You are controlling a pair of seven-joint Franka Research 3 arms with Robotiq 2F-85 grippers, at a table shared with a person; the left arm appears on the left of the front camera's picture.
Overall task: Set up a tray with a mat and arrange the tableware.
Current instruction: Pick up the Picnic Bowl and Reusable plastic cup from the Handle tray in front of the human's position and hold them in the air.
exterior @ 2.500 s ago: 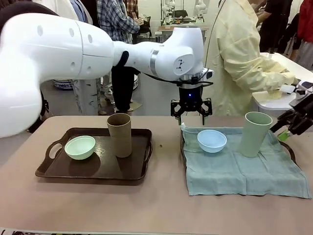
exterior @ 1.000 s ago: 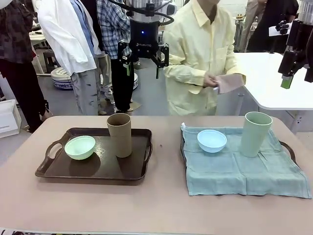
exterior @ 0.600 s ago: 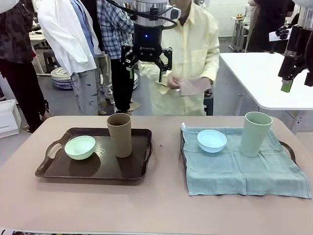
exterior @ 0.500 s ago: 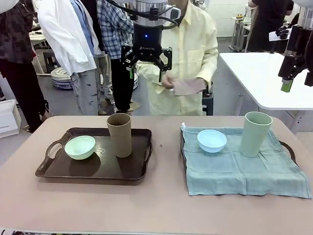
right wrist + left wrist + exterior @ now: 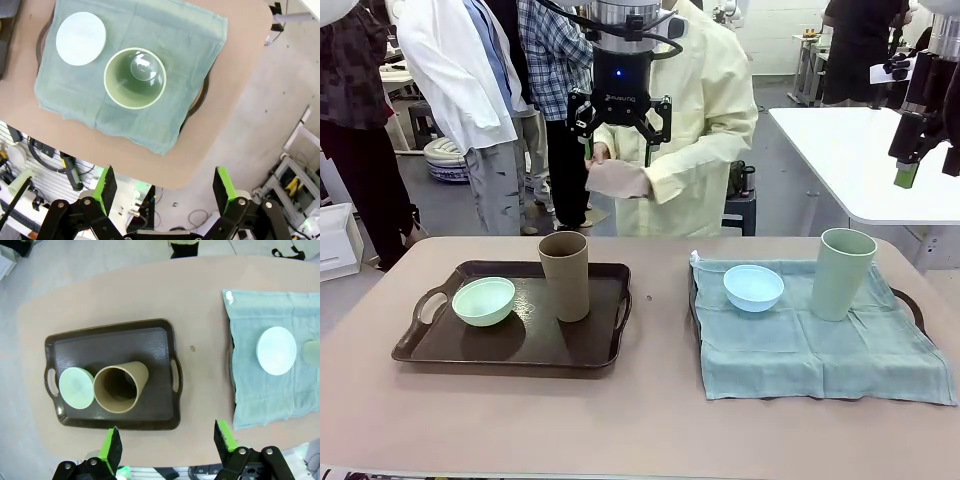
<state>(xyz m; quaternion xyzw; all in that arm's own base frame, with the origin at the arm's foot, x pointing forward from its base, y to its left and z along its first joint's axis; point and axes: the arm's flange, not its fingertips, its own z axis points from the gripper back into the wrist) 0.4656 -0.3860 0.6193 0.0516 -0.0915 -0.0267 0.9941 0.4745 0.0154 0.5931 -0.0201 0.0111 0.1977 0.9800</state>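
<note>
I see left gripper (image 5: 618,150) and right gripper (image 5: 927,165) spread wide, holding nothing | tan table (image 5: 650,425) has brown tray (image 5: 550,352), green mat (image 5: 800,355) | people (image 5: 470,80) stand behind

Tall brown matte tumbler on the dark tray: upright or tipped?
Upright: the tall brown matte tumbler stands on its base on the dark tray, mouth up.

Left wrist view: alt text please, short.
Top-down on a table: a dark tray holds a mint bowl and a brown tumbler; beside it a green mat carries a blue bowl. The open left gripper hangs high above.
</note>
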